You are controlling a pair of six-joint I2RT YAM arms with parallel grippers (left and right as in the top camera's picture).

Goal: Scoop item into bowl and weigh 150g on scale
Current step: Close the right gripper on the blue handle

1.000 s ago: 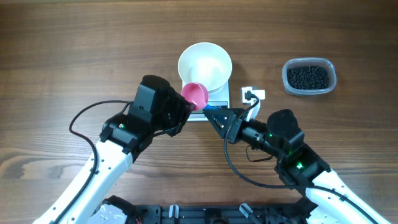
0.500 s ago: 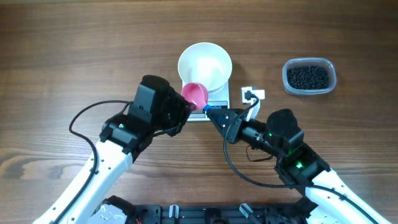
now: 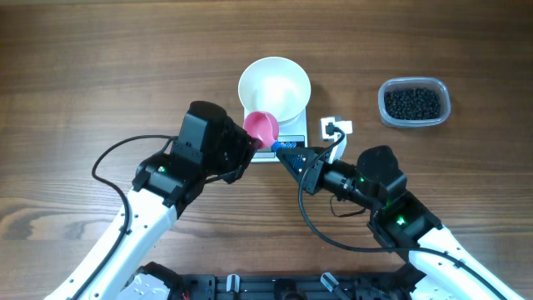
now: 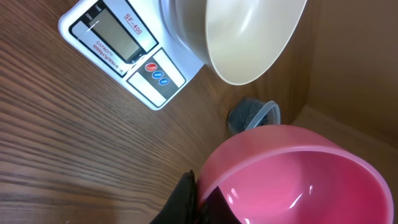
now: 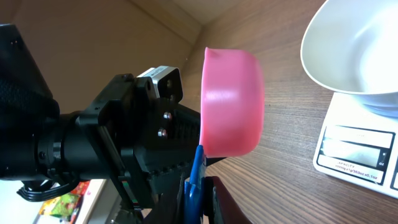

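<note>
For the item (image 3: pixel 411 103): lies all together as a black heap in the clear tub (image 3: pixel 384 93), at the far right of the counter (image 3: pixel 100 67), well apart from everything else. Shows no piece outside the tub.

For the bowl (image 3: pixel 275 87): stands upright on the scale (image 3: pixel 293 130), white and empty inside. For the display of the scale: gives no readable figure in the left wrist view, so cannot tell any weight.

For the scoop (image 3: pixel 261 127): hangs in the air just in front of the bowl, above the near edge of the scale, with the pink cup empty.

For the left end effector (image 3: pixel 248 143): is closed and pinches the pink cup at its rim. For the right end effector (image 3: pixel 289 153): stands on the other side, both fingers tight along the blue handle (image 5: pixel 196 177). Seems to grip it, with almost no gap.

Judged so: looks like a hand-over of the scoop, probably from the left arm to the right, which is only a preparing step. Leaves nearly all the work to do: carrying the scoop to the tub, scooping, pouring into the bowl, repeating, and checking the scale until 150 g.
</note>
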